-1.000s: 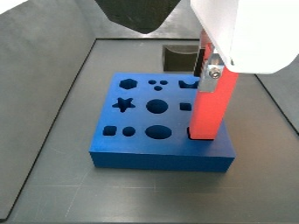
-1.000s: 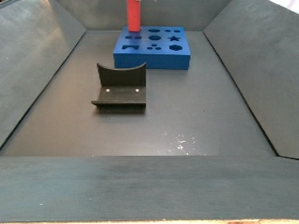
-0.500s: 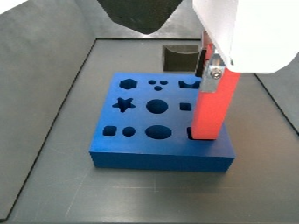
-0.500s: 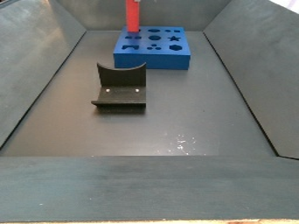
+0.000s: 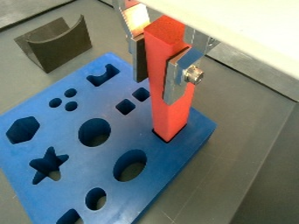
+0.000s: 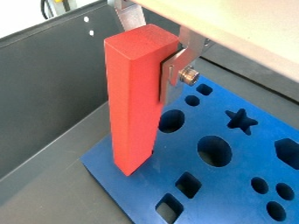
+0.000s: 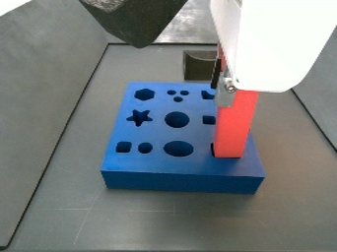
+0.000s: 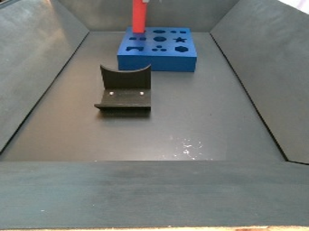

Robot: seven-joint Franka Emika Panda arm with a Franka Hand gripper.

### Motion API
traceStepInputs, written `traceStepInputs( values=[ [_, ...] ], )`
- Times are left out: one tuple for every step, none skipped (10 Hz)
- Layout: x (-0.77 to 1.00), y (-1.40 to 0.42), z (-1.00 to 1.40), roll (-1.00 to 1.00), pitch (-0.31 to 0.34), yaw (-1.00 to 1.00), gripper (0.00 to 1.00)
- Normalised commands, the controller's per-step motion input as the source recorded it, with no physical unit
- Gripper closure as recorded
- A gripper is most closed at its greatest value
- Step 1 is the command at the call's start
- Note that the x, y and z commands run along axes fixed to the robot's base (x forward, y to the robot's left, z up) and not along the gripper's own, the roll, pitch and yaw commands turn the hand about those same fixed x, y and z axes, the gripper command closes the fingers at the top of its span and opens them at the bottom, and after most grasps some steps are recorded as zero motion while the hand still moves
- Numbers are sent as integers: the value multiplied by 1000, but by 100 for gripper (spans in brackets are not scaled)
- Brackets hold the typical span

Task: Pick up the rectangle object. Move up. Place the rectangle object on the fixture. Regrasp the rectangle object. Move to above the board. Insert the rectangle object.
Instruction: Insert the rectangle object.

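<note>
The rectangle object [image 5: 170, 105], a red-orange bar, stands upright with my gripper [image 5: 160, 74] shut on its upper part. A silver finger [image 6: 176, 66] presses one side of the bar [image 6: 131, 96]. Its lower end meets the blue board [image 5: 70, 149] at a cut-out near a corner, in both wrist views and a side view, bar [image 7: 235, 128] over board [image 7: 158, 162]. The gripper [image 7: 227, 89] hangs straight above the board. The other side view shows the bar [image 8: 137, 16] rising from the board [image 8: 163, 56]; the gripper is out of frame there.
The dark fixture [image 8: 123, 90] sits on the floor apart from the board. Grey bin walls [image 8: 49, 81] slope up around the floor. The board [image 6: 222, 184] holds star, hexagon, round and square holes.
The gripper has moved sideways a little with the bar in it. About the same length of the bar shows above the board. Board and fixture have not moved.
</note>
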Motion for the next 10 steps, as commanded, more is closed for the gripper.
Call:
traceStepInputs(
  values=[
    [-51,-14,31,266,94,0,100],
    [0,-57,29,263,94,0,100],
    [6,-43,0,111,31,0,100],
    [0,0,0,46,0,0,100],
    [0,-9,0,34,0,0,100],
    [0,-80,-9,109,0,0,100],
    [0,-143,-103,160,9,0,100],
    [83,-209,-246,251,83,0,100],
    [154,-203,-326,317,174,0,100],
    [220,-163,-380,417,280,0,100]
  ],
)
